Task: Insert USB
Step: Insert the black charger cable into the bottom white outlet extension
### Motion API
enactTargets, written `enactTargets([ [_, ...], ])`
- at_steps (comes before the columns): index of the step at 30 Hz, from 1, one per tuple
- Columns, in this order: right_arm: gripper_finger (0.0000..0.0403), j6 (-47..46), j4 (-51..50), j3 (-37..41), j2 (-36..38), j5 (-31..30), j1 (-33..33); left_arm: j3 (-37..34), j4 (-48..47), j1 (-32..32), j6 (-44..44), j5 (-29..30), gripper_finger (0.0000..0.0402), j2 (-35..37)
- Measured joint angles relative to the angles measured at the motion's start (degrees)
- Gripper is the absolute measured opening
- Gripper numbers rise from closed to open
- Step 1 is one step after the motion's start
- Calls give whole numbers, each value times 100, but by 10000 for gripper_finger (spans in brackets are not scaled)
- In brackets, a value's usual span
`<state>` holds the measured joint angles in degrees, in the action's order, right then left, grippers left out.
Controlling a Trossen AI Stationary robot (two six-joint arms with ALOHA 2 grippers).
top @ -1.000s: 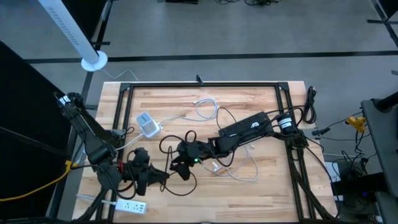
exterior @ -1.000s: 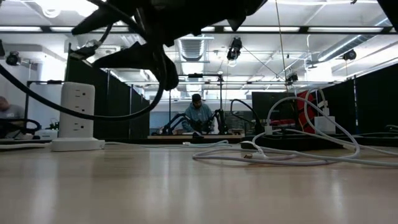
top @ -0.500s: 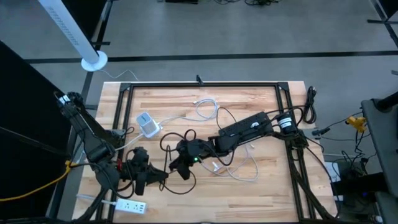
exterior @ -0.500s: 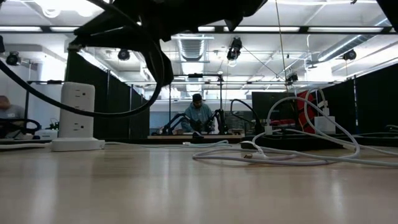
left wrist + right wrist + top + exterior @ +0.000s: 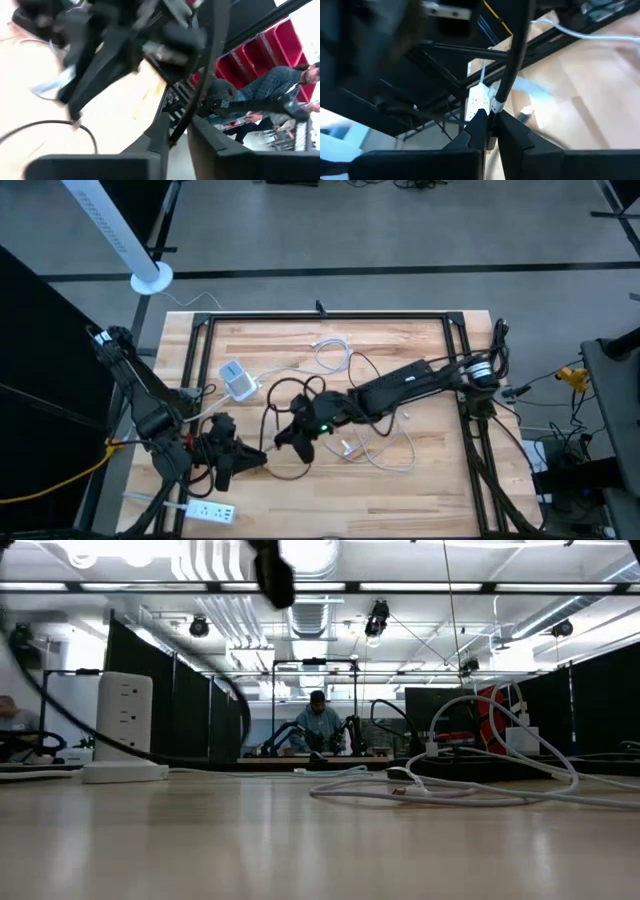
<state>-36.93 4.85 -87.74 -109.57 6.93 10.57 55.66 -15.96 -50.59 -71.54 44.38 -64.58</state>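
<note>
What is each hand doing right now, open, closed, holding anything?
Left hand: closed on the black cable.
Right hand: closed on the same black cable.

1. We see a wooden bench (image 5: 330,345) with a dark frame round its edge.
2. A white tube on a round base (image 5: 150,278) stands on the grey floor just beyond the bench's far left corner.
3. A yellow cable (image 5: 60,477) runs along the floor beside the bench's left side.
4. In the room behind, a person (image 5: 318,726) sits at another table.
5. Red bins (image 5: 272,45) stand behind two people (image 5: 280,97).
</note>
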Motion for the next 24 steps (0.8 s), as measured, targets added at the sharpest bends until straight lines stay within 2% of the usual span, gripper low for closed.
enactTargets([
  [5, 15, 520, -1165, -2, 843, -228, -9, -2, -698, 0, -318, -84, 136, 47],
  [9, 15, 1004, -2173, -4, 1462, -787, 4, -2, -1455, 0, -666, -399, 194, 45],
  [12, 15, 1102, -2420, -4, 1770, -957, -18, -2, -2020, 7, -1103, -570, 224, 10],
  [15, 15, 770, -2388, -4, 1971, -1023, -31, -2, -2543, 7, -1693, -725, 235, -38],
  [18, 15, -80, -2405, -4, 2043, -1498, -33, -4, -2558, 7, -1820, -754, 232, -86],
  [22, 14, -1044, -2365, -4, 2043, -2635, -87, -6, -1769, 7, -1002, -542, 215, -96],
  [24, 14, -1480, -2106, -2, 2043, -2799, -176, -6, -1295, 7, -475, -326, 205, -96],
])
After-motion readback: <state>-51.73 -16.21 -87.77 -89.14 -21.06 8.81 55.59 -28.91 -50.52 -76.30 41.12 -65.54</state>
